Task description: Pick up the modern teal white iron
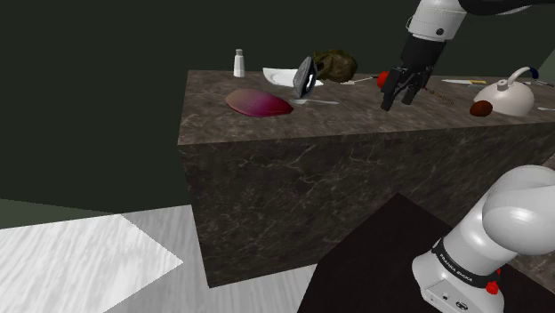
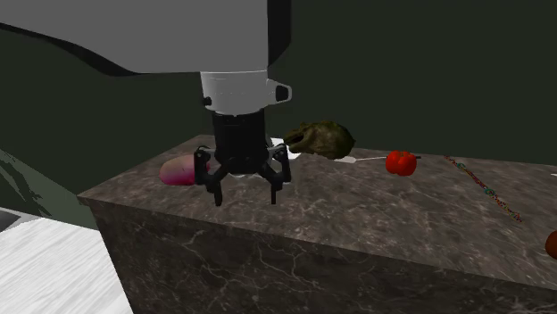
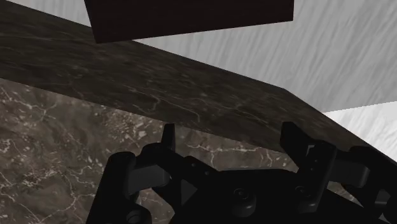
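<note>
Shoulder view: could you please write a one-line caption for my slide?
Open claw over the dark veined counter, with the iron untouched farther toward the shoulder view's left.

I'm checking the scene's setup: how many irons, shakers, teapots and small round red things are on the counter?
Iron: 1
Shaker: 1
Teapot: 1
Small round red things: 2, the bright red one and the dark red one
Total: 5
</note>
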Controlling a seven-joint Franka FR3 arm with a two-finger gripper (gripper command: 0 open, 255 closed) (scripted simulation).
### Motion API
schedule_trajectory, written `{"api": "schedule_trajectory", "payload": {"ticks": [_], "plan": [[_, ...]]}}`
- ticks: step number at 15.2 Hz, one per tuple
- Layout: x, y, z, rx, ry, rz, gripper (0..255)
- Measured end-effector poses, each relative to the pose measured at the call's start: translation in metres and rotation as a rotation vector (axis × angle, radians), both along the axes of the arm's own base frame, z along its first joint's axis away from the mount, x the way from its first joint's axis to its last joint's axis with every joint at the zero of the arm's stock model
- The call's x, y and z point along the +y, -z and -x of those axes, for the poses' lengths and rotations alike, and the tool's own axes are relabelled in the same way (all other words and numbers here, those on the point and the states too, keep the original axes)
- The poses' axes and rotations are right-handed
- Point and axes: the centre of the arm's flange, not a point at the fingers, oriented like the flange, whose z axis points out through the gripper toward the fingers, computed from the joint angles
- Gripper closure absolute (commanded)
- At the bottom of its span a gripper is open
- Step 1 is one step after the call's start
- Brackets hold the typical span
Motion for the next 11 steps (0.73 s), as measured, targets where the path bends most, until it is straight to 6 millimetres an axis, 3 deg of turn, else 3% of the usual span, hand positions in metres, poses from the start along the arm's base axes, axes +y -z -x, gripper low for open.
{"api": "schedule_trajectory", "payload": {"ticks": [2, 11], "plan": [[-0.001, 0.001, -0.004, -0.006, -0.003, -0.001, 0], [-0.025, -0.003, -0.095, -0.115, -0.048, -0.025, 0]]}}
